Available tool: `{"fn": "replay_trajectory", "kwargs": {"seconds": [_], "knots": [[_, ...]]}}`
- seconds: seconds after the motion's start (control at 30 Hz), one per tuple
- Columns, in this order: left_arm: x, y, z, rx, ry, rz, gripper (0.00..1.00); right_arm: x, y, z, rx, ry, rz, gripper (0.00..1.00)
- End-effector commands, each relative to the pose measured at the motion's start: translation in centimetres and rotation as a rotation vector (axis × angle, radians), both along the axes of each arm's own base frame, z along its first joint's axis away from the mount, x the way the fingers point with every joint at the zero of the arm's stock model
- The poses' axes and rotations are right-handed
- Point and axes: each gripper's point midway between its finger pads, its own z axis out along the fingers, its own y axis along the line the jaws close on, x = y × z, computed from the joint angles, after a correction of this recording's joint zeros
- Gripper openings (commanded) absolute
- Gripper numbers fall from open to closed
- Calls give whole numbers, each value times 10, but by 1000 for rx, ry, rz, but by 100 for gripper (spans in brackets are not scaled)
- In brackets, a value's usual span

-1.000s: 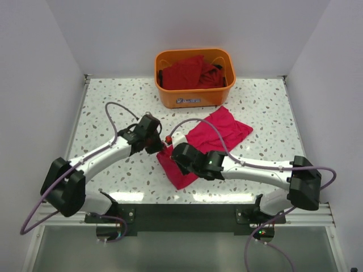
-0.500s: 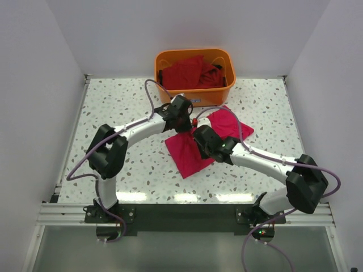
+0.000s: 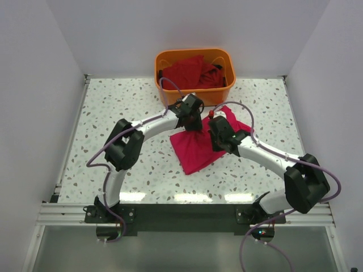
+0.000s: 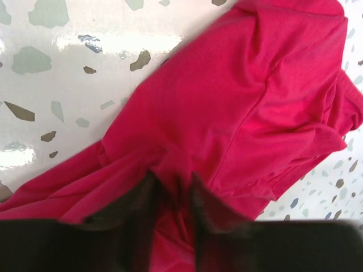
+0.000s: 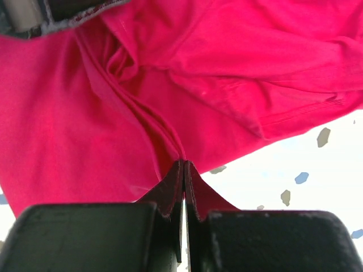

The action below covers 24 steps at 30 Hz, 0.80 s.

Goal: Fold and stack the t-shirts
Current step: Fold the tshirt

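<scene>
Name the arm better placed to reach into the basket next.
Left, likely: the left gripper sits just before the orange basket, the right gripper farther back. Only the right is shut on the crimson t-shirt; the left is already opening to release it.

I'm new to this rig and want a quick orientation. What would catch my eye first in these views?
The bright crimson t-shirt lies crumpled in the middle of the table, and both arms meet over it: the left gripper is opening to let go and the right gripper pinches a fold of it. Behind them, at the far edge, an orange basket holds darker red t-shirts.
</scene>
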Motion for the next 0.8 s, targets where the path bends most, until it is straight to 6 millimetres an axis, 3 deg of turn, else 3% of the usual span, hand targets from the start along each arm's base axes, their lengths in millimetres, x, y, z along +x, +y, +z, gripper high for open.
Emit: {"fn": "replay_trajectory", "kwargs": {"seconds": [0.0, 0.1, 0.13, 0.17, 0.3, 0.37, 0.4, 0.43, 0.53, 0.6, 0.63, 0.7, 0.73, 0.77], "knots": [[14, -5, 14, -1, -47, 6, 39, 9, -3, 2, 22, -2, -26, 2], [14, -2, 21, 6, -53, 9, 71, 9, -3, -1, 6, 27, -37, 39], [13, -1, 24, 6, -57, 8, 90, 9, -4, 0, 4, 29, -43, 54], [10, 1, 32, 4, -69, 2, 100, 7, -7, 0, -6, 38, -50, 58], [-4, 12, 57, 1, -104, 0, 100, 6, -9, 17, 27, 1, -72, 66], [-17, 25, 69, 4, -121, 12, 100, 2, 2, 24, 79, 2, -15, 73], [-21, 32, 71, 8, -120, 32, 100, -1, 7, 30, 101, -8, 25, 91], [-23, 46, 69, 36, -123, 66, 100, -4, 12, 33, 118, -11, 54, 99], [-39, 88, 61, 69, -80, 138, 100, -19, 38, 44, 108, -66, 200, 99], [-60, 122, 47, 92, -37, 193, 100, -35, 69, 55, 74, -118, 342, 99], [-62, 142, 42, 109, -34, 241, 100, -40, 81, 50, 59, -104, 377, 99], [-88, 179, 34, 131, -8, 307, 100, -49, 106, 54, 50, -89, 434, 98], [-103, 209, 28, 159, 7, 364, 100, -52, 111, 37, -5, -42, 449, 98], [-112, 222, 27, 166, 14, 396, 100, -53, 117, 32, -40, -35, 456, 96]]}}
